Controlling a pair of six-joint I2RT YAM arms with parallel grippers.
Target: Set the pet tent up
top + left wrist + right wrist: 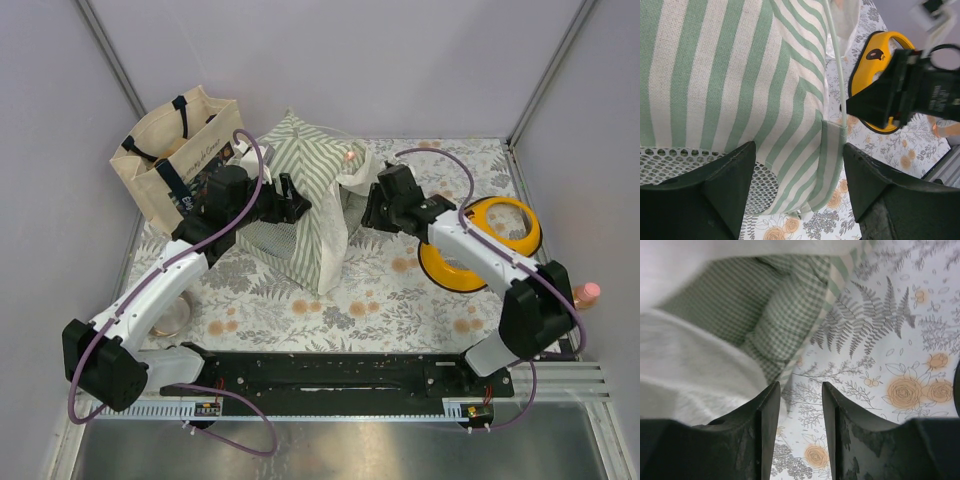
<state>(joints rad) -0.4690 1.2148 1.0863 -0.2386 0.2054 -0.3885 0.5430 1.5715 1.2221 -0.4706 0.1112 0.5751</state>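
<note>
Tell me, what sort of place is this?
Probably a robot test cell, not a home: left arm and right arm bolted to a black rail, bare walls, staged props like the pet tent and tote bag.

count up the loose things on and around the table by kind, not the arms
pet tent: 1
tote bag: 1
checked cushion, inside the tent: 1
yellow ring: 1
round dish, partly hidden under the left arm: 1
pink-topped bottle, at the right edge: 1
total: 6
</note>
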